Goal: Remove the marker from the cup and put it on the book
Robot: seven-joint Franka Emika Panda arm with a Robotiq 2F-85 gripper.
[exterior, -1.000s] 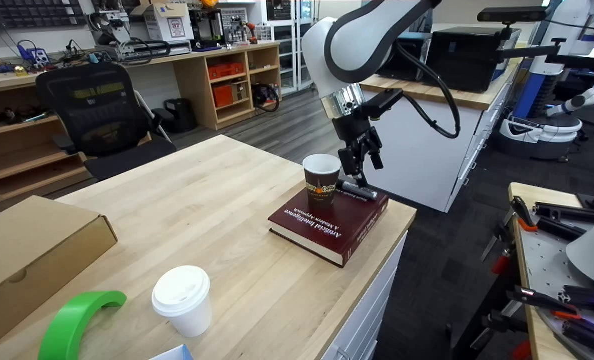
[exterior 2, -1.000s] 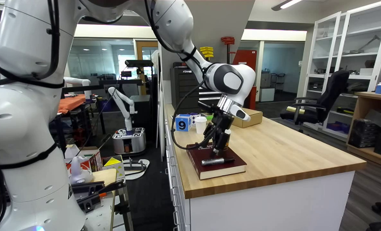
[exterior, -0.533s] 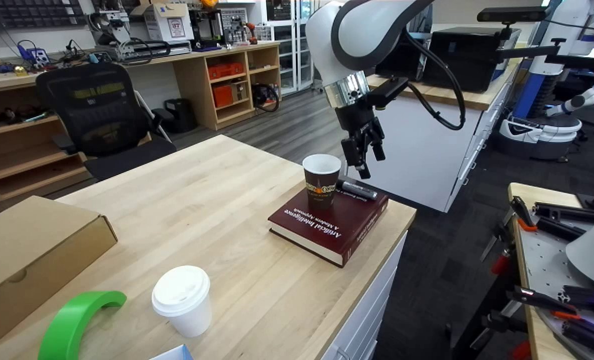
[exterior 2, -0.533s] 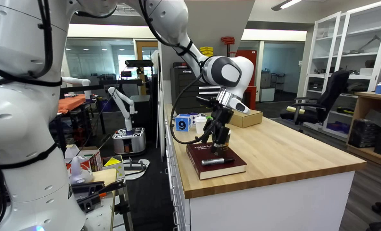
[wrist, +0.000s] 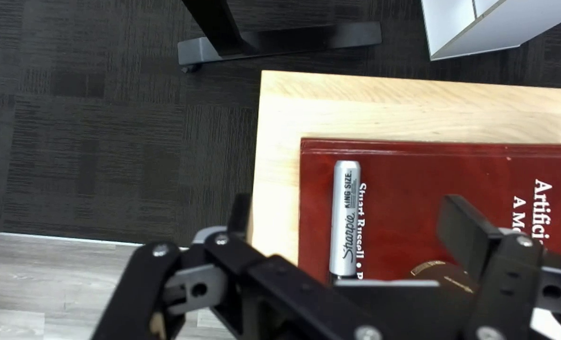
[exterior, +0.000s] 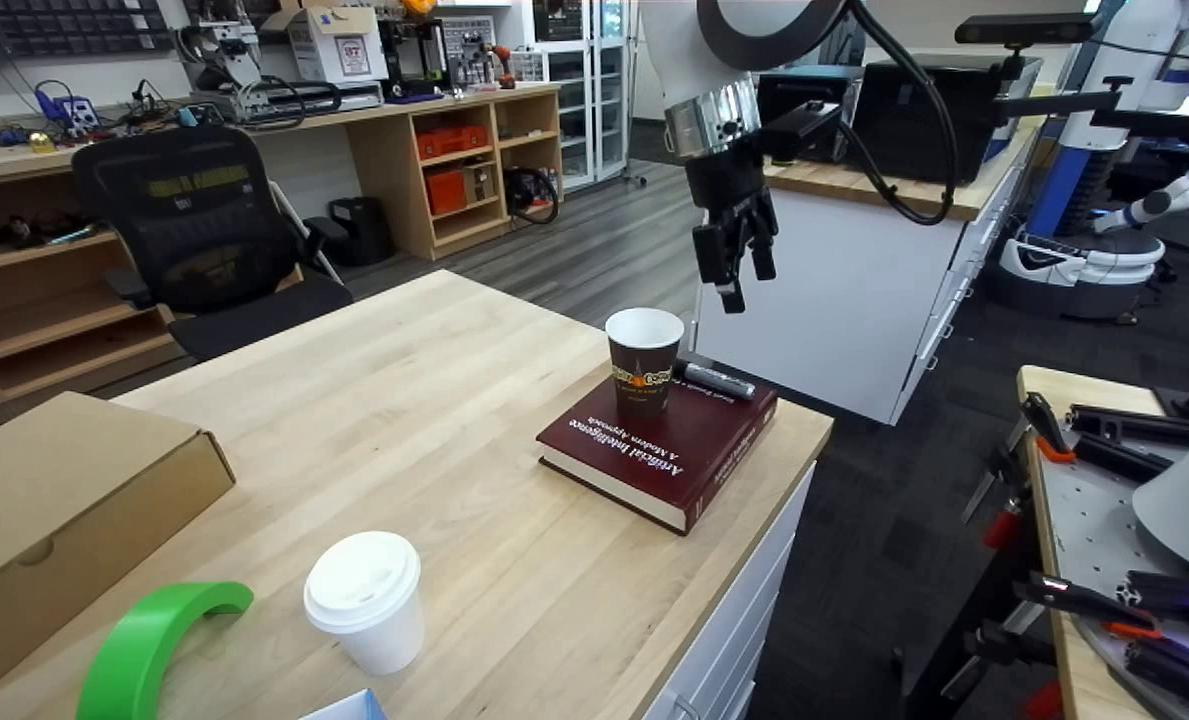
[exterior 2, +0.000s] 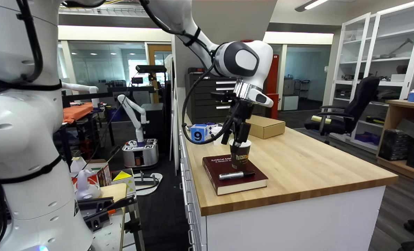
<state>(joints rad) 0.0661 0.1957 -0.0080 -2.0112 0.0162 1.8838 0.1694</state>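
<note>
The hand [exterior: 748, 284], wide and empty, is hovering clear of the Sharpie marker [wrist: 345, 217] lying on the Artificial Intelligence hardcover [wrist: 412, 198], placement seemingly finished, only retreat likely remaining.

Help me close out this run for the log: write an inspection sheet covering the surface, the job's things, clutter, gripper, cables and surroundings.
Surface: pale wooden tabletop; the dark red book lies near one corner.
Job's things: marker lies flat on the book; brown cup stands upright beside it, also on the book, its inside bottom out of sight.
Clutter: white lidded cup, green arch, cardboard box, blue block marked 9.
Gripper: in the air, jaws apart.
Held object: nothing seen.
Cables: black cable hangs in a loop.
Surroundings: black office chair, side bench.
</note>
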